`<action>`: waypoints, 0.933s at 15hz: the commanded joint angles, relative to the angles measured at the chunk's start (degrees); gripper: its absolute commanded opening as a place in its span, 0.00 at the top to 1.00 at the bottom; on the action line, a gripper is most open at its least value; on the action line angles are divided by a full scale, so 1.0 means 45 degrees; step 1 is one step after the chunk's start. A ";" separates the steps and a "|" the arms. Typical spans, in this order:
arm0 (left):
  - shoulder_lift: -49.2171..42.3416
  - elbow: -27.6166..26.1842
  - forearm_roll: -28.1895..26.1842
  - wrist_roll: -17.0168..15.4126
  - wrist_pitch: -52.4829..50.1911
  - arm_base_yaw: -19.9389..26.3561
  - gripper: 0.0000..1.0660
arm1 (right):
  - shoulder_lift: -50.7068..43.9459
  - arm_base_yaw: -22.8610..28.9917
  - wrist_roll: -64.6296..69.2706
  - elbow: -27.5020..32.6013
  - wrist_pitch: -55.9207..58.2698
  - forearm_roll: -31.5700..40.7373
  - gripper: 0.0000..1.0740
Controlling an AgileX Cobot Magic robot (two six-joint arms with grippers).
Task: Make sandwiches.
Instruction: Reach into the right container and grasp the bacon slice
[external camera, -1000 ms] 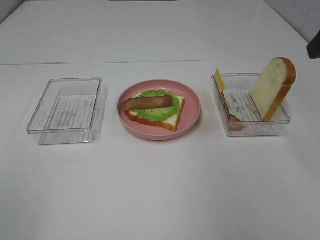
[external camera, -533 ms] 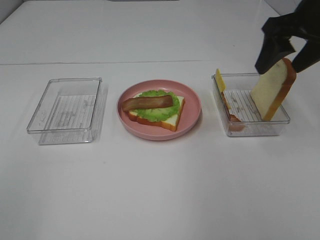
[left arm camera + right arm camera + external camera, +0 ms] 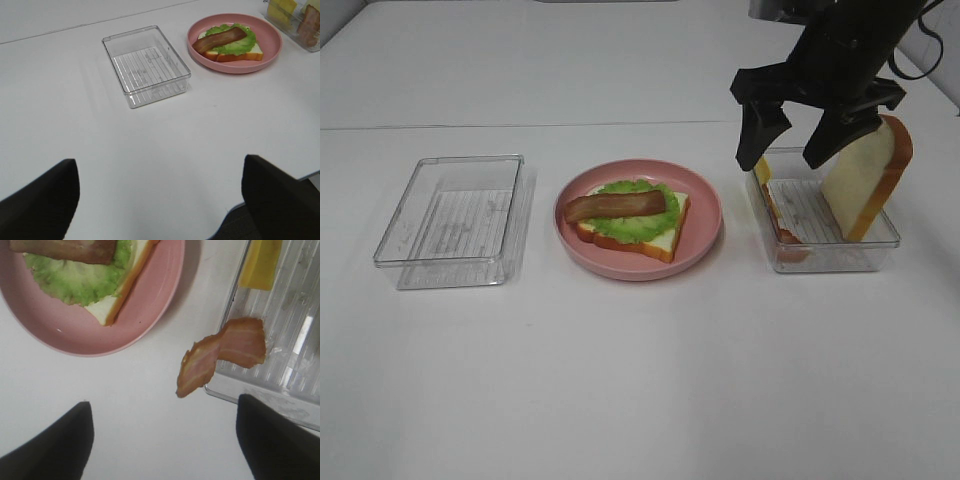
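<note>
Finding: my right tool (image 3: 783, 160) hangs above the right-hand clear tray (image 3: 840, 258), over the side nearest the plate. Its jaws are spread wide with nothing between them, and it touches no item that I can see. My left tool (image 3: 160, 165) is likewise released. Its two dark fingers (image 3: 45, 200) stand far apart over bare white counter (image 3: 640, 380), well back from all the items, and hold nothing. The partly built sandwich (image 3: 630, 222) sits on the round pink plate (image 3: 705, 235) at the centre of the counter. It consists of one bread slice (image 3: 660, 243) lying flat, ruffled green lettuce (image 3: 645, 225) on top of it, and a bacon strip (image 3: 617, 206) laid across the lettuce. The right-hand tray holds the remaining parts. A second bread slice (image 3: 865, 180) stands on edge and leans against the wall farthest from the plate. A yellow cheese slice (image 3: 260, 262) stands against the wall nearest the plate, directly beneath my right tool. A second bacon strip (image 3: 225, 357) rests at the near corner on that same side, with one end reaching past the rim as the right wrist view shows it. Another clear tray (image 3: 450, 215) stands on the counter on the opposite side of the plate, apart from it.
</note>
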 commanded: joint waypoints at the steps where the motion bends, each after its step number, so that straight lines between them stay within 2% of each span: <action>1: -0.0267 0.0013 -0.0038 0.0013 -0.0140 -0.0013 0.22 | 0.0764 0.0000 0.0267 -0.0293 0.0115 -0.0038 0.36; 4: -0.0267 0.0013 -0.0038 0.0013 -0.0140 -0.0013 0.22 | 0.1732 0.0000 0.0484 -0.0293 -0.0357 -0.0051 0.38; 7: -0.0267 0.0013 -0.0038 0.0013 -0.0140 -0.0013 0.22 | 0.2101 0.0000 0.1006 -0.0293 -0.0624 -0.0407 0.47; 9: -0.0267 0.0013 -0.0038 0.0013 -0.0140 -0.0013 0.22 | 0.2190 0.0000 0.1006 -0.0293 -0.0777 -0.0509 0.63; 12: -0.0267 0.0013 -0.0038 0.0013 -0.0140 -0.0013 0.22 | 0.2177 0.0000 0.1006 -0.0293 -0.0777 -0.0509 0.95; 13: -0.0267 0.0013 -0.0038 0.0013 -0.0140 -0.0013 0.22 | 0.2177 0.0000 0.1006 -0.0293 -0.0700 -0.0509 1.00; 14: -0.0267 0.0013 -0.0038 0.0013 -0.0140 -0.0013 0.22 | 0.2139 0.0000 0.1006 -0.0293 -0.0649 -0.0509 1.00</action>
